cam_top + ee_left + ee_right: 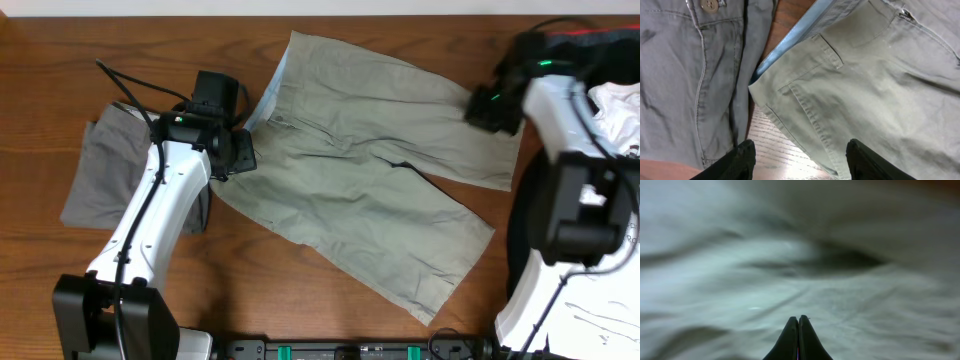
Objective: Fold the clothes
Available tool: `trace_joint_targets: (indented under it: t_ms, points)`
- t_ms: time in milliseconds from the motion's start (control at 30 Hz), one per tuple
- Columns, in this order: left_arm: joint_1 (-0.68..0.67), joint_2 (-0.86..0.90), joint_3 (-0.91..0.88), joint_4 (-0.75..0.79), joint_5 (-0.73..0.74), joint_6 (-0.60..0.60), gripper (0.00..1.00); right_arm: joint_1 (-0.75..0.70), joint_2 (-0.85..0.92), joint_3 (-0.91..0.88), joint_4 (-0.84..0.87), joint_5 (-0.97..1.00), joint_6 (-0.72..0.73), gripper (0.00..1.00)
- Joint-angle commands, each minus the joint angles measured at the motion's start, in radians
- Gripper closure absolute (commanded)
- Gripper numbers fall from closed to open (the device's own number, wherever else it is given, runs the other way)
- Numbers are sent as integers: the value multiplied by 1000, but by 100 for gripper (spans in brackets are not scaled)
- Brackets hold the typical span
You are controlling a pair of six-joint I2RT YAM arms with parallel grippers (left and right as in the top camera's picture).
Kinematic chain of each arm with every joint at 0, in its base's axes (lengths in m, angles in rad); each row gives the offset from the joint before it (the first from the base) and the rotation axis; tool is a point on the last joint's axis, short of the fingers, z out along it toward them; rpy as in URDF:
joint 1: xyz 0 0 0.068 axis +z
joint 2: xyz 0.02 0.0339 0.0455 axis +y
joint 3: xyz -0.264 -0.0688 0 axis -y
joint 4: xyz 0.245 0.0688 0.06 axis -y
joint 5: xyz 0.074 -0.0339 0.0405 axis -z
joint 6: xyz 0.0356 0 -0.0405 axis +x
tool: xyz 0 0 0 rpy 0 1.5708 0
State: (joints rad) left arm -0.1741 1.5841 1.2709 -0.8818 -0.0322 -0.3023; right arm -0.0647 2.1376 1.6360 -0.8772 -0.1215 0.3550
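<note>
The pale khaki shorts [360, 180] lie spread flat mid-table, waistband at the upper left with light blue lining [272, 88] showing. My left gripper [236, 152] is open, well above the waistband's lower corner. In the left wrist view, that corner [790, 95] and the bare wood lie between the fingers [800, 157]. My right gripper [490, 106] is at the hem of the upper leg. In the right wrist view its fingers [798, 327] are shut over blurred pale fabric [765, 280], with nothing seen between them.
Darker grey shorts [105, 170] lie folded at the left, partly under my left arm, and show a button in the left wrist view [680, 75]. A white printed T-shirt [622, 108] and a black red-trimmed garment [600, 38] are piled at the right edge.
</note>
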Motion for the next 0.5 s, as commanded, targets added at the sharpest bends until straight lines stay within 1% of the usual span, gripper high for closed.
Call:
trace_joint_targets:
  t_ms: [0, 133, 333, 400, 467]
  points:
    - [0, -4, 1, -3, 3, 18, 39, 6, 34, -3, 39, 193, 88, 99]
    - [0, -4, 1, 0, 3, 18, 39, -6, 51, -3, 170, 202, 50, 99]
    - [0, -4, 1, 1, 3, 18, 39, -56, 52, -3, 343, 204, 48, 99]
    - [0, -4, 1, 2, 3, 18, 39, -77, 53, -3, 432, 220, 44, 99]
    - [0, -4, 1, 2, 3, 18, 38, -95, 53, -3, 531, 229, -8, 99]
